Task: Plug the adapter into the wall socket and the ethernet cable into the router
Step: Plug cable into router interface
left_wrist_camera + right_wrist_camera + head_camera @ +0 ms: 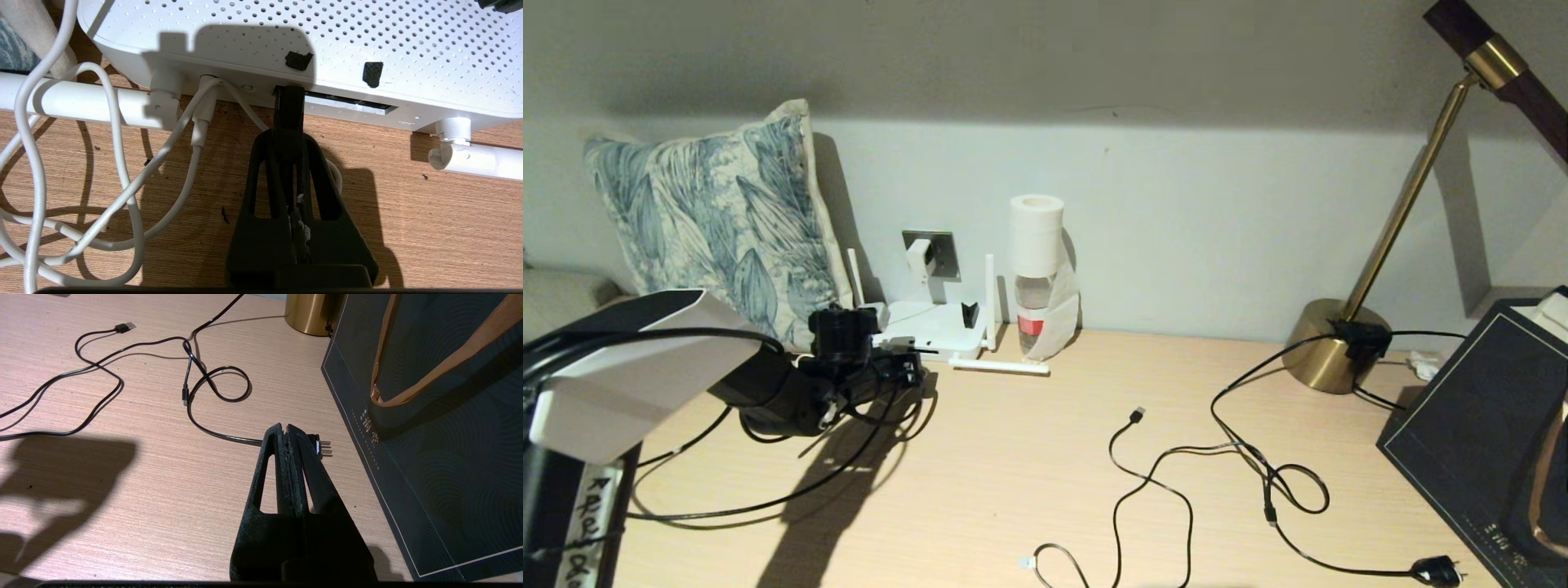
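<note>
Left wrist view: you see the left hand (pixel 289 102) pressed together on a dark connector, its tip at a port on the edge of the router (pixel 286 45).
Step in hand: the second half of the task, I judge; the ethernet cable (pixel 727 510) goes into the router now.
Adapter: the adapter (pixel 920 257) already sits on the wall socket (pixel 941 249) above the router, so this part looks finished.
Seating: you cannot tell whether the connector is fully inside; the fingers (pixel 267 163) cover it.
Next move: it calls for a straight push along the port, no twist, then a gentle release so the cable does not pull out.
Risk: the white cords (pixel 122 196) lie just beside the hand and could catch when you draw back.
Right hand: the right hand (pixel 287 430) hangs pressed together over the bench (pixel 1013 474), holding nothing, near a dark bag (pixel 449 437).
Bench: light wood grain, with loose black cables (pixel 1176 474), a brass lamp (pixel 1331 351) and a bottle (pixel 1036 302).
Room: a pale wall behind and a leaf-pattern cushion (pixel 711 212) on the left.
</note>
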{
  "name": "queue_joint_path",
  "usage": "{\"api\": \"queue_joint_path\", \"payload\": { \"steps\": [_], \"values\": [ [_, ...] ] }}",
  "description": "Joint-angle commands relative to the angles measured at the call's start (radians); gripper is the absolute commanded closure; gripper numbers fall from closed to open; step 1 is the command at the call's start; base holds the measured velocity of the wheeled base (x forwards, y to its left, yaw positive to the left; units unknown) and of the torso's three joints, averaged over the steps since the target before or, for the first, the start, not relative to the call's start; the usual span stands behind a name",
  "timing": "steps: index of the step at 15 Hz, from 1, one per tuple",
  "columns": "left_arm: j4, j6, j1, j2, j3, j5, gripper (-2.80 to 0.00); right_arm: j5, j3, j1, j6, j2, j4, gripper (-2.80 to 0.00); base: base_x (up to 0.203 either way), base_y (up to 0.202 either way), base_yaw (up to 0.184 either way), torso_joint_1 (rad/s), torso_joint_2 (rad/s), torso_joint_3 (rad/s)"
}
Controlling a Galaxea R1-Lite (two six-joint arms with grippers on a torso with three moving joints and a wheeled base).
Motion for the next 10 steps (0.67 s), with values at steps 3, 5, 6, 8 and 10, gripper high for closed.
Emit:
{"api": "queue_joint_path", "payload": {
  "steps": [3,5,6,8,10],
  "values": [
    [-0.004,0.020,0.000,0.001,0.001,0.009,0.00,0.000,0.000,0.000,0.000,0.002,0.002,0.00,0.000,0.000,0.000,0.000,0.00,0.000],
    [-0.004,0.020,0.000,0.003,0.003,0.009,0.00,0.000,0.000,0.000,0.000,0.002,0.002,0.00,0.000,0.000,0.000,0.000,0.00,0.000],
    [-0.004,0.020,0.000,0.003,0.004,0.009,0.00,0.000,0.000,0.000,0.000,0.002,0.002,0.00,0.000,0.000,0.000,0.000,0.00,0.000],
    [-0.004,0.020,0.000,0.008,0.005,0.009,0.00,0.000,0.000,0.000,0.000,0.002,0.001,0.00,0.000,0.000,0.000,0.000,0.00,0.000],
    [-0.006,0.019,0.000,0.009,0.006,0.006,-2.80,0.000,0.000,0.000,0.000,0.002,0.001,0.00,0.000,0.000,0.000,0.000,0.00,0.000]
  ]
}}
